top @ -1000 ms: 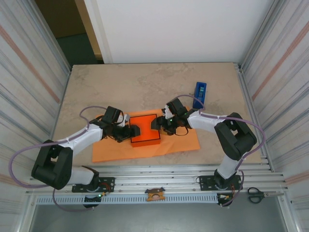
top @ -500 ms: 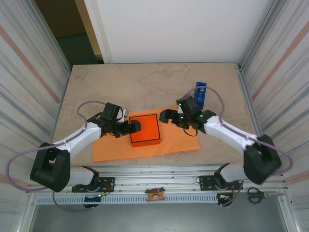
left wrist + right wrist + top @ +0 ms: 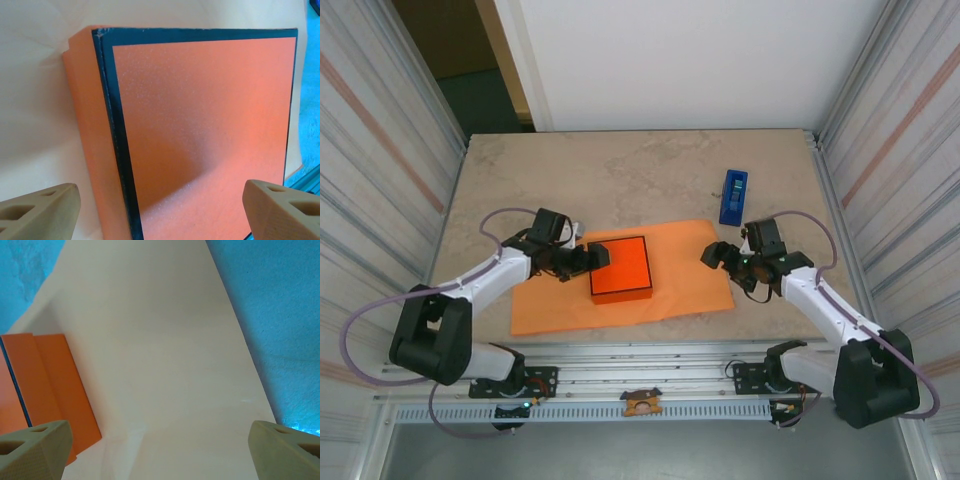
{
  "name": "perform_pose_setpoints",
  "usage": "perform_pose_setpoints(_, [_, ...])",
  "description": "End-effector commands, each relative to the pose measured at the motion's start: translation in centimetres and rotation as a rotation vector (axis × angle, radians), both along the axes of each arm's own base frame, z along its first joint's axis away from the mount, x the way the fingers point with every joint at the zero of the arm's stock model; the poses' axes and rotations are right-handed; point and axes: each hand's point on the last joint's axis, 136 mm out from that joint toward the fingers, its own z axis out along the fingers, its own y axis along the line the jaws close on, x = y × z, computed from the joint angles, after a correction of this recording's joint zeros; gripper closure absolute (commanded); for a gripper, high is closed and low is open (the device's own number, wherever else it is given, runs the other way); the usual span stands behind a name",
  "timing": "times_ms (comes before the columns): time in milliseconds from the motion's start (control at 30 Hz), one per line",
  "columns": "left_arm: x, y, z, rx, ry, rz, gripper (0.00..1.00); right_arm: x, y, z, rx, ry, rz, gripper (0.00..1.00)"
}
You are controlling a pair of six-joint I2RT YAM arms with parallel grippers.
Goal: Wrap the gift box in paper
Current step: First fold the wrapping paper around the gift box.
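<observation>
On table [image 3: 620,175], gift box [image 3: 620,268] lies apparently beside left tool [image 3: 599,256].

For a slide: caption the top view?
Gift box rests on the paper; left gripper and right gripper open either side.

Box [image 3: 620,268]: orange-red, with thin black edging round its top. Paper [image 3: 670,290]: plain, a lighter orange. Dispenser [image 3: 733,196]: bright blue. Table [image 3: 620,180]: beige, faintly marbled. Arms [image 3: 490,280]: white with black joints, and the cables [image 3: 800,213] are purple.
</observation>
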Motion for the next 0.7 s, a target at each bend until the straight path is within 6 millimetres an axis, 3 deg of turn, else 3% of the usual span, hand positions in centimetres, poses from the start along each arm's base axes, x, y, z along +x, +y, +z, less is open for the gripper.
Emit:
perform_pose_setpoints(0, [0.9,-0.5,1.2,-0.029,-0.035,-0.011,0.15,-1.0,-0.1,-1.4,0.046,0.067,0.023,0.13])
perform_pose_setpoints(167, [1.1,-0.4,1.6,-0.02,-0.059,-0.015,0.14,-1.3,0.2,-2.9,0.072,0.129,0.047,0.18])
perform_pose_setpoints(300, [1.3,-0.7,1.5,-0.028,-0.054,-0.019,0.14,-1.3,-0.7,-4.8,0.043,0.185,0.037,0.2])
perform_pose_setpoints(667, [1.8,-1.2,0.7,-0.059,-0.024,-0.003,0.16,-1.4,-2.3,-5.7,0.033,0.203,0.015,0.2])
